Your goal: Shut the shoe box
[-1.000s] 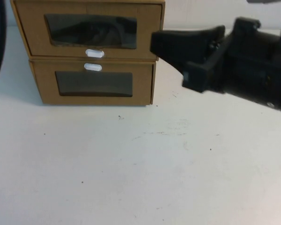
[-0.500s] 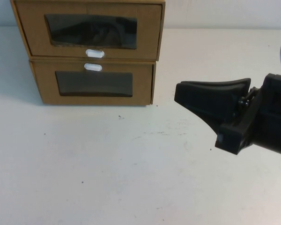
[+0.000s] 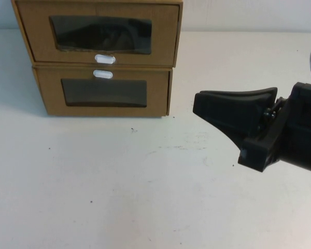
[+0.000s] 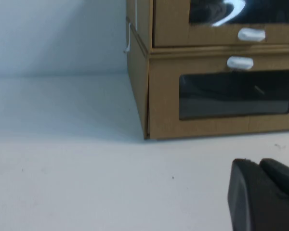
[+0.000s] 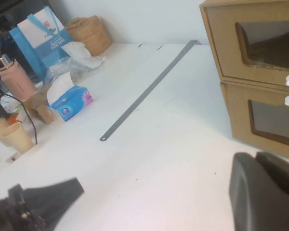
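The shoe box (image 3: 163, 36) is the upper of two stacked brown cardboard boxes at the back left, with its white pull tab (image 3: 104, 59) below its window. Its drawer front sits flush. It also shows in the left wrist view (image 4: 173, 29) and the right wrist view (image 5: 221, 43). My right gripper (image 3: 196, 104) is shut and empty, hanging over the table to the right of the boxes and apart from them. Its fingers show in the right wrist view (image 5: 260, 192). My left gripper (image 4: 253, 163) is shut and empty, low over the table in front of the boxes.
The twin box (image 3: 52, 93), with its tab above its window, lies under the shoe box. The right wrist view shows a long grey strip (image 5: 149, 89), a tissue pack (image 5: 72, 103), a blue bag (image 5: 41, 33), a woven basket (image 5: 89, 33) and paper cups (image 5: 12, 134) on the table's far left.
My right gripper has drawn back from beside the shoe box's right edge, toward me and to the right, then held still. The boxes have not moved.
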### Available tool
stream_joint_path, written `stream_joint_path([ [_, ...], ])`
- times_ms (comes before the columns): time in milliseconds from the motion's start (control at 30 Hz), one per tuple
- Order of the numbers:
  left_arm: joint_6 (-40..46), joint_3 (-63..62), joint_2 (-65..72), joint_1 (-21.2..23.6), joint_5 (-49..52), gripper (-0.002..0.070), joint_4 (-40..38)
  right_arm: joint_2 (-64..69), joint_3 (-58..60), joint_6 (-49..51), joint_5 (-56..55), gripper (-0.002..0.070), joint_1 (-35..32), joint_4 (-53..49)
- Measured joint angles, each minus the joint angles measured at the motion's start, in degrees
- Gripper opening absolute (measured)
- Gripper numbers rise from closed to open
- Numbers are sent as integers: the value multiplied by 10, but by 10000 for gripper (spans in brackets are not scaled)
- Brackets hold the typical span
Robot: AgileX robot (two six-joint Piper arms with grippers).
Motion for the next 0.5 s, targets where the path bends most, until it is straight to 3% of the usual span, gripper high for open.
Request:
stream_joint_path([
  [500, -15, 14, 0, 0, -6, -2, -83, 0, 0, 0, -1, -11, 0, 0],
])
